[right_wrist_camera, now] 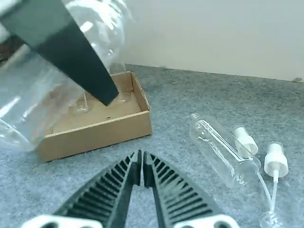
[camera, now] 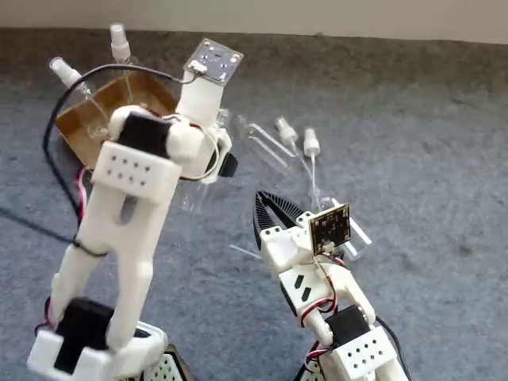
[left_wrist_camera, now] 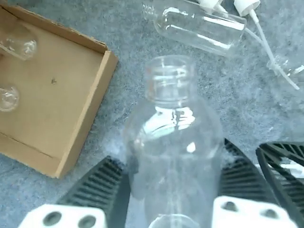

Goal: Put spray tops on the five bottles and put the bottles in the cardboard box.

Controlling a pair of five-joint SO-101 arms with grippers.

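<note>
Closed hand point(right_wrist_camera: 141, 160) near cardboard box point(right_wrist_camera: 97, 132)

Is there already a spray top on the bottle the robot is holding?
No, the bottle in the left gripper has a bare, open neck with nothing on it.

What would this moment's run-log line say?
left gripper: shut on uncapped bottle near cardboard box | right gripper: shut, empty | in box: two bottles | on carpet: two lying bottles, three loose spray tops

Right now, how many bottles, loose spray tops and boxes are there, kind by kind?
Capped bottles: 2
Uncapped bottles: 3, one in the left end effector
Loose spray tops: 3
Cardboard box: 1
Total: 9
</note>
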